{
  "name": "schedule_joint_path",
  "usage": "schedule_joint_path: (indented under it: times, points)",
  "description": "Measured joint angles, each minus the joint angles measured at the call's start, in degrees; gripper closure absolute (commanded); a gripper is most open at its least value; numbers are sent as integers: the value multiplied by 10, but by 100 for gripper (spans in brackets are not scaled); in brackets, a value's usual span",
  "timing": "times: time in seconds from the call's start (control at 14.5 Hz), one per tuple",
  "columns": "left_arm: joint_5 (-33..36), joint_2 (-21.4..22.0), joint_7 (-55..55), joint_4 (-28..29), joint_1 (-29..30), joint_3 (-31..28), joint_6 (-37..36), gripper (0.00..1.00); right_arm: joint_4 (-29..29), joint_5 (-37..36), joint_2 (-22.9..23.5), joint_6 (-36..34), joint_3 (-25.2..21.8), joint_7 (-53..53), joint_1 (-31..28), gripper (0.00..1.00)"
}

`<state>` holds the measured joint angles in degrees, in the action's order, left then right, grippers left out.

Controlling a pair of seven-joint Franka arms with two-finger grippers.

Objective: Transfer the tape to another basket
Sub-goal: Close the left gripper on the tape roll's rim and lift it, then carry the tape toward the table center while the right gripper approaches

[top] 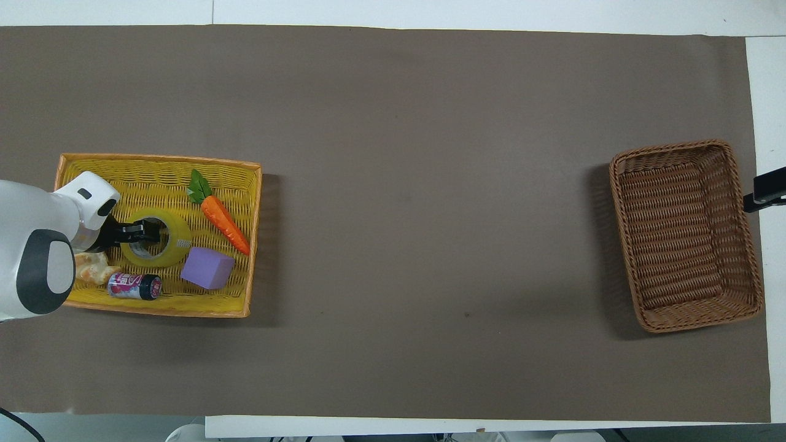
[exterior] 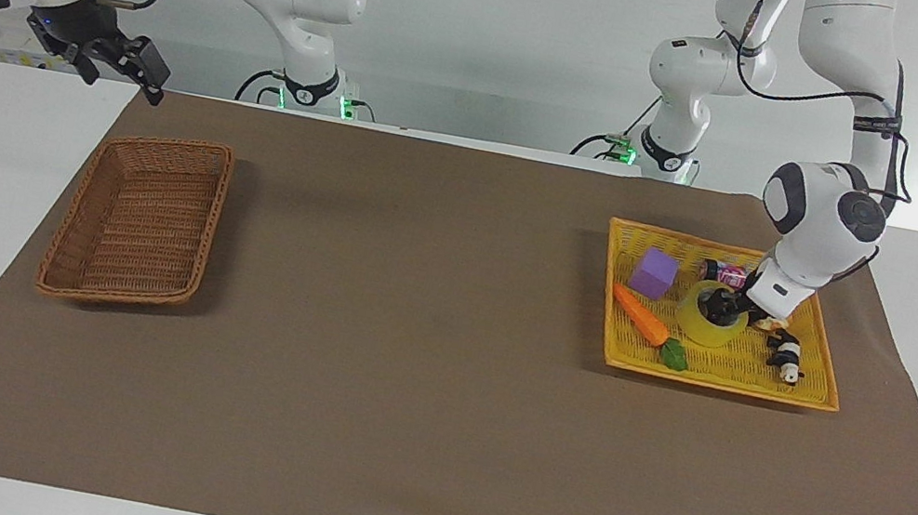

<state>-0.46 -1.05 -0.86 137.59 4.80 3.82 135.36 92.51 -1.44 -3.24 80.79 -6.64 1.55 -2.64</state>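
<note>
The tape (exterior: 703, 327) lies flat in the bright yellow basket (exterior: 711, 380) at the left arm's end of the table; it also shows in the overhead view (top: 179, 241). My left gripper (exterior: 726, 307) is low over the tape, fingers open, one tip down in the roll's core (top: 144, 232). The brown wicker basket (exterior: 212, 223) stands empty at the right arm's end (top: 681, 147). My right gripper (exterior: 142, 65) waits raised beside the brown basket, by the table's edge (top: 764, 193).
In the yellow basket (top: 159, 158) with the tape lie an orange carrot (top: 224, 224), a purple block (top: 207, 268), a small can (top: 134, 286), a tan toy (top: 92, 270) and a black-and-white toy (exterior: 784, 356). A brown mat covers the table.
</note>
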Motion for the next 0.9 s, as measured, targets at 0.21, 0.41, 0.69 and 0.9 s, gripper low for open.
schedule_joint_path:
  times: [0.21,0.41,0.69,0.9]
  points:
    - [3,5,2,-1,0,0,-2,100,0,0,0,0,0,0,0,1]
    - [3,4,3,-20,0,1,-40,100,0,0,0,0,0,0,0,1]
    - [-2,6,3,-171,-8,6,-226,100,0,0,0,0,0,0,0,1]
    - [-69,13,-37,-230,-60,8,-276,100,0,0,0,0,0,0,0,1]
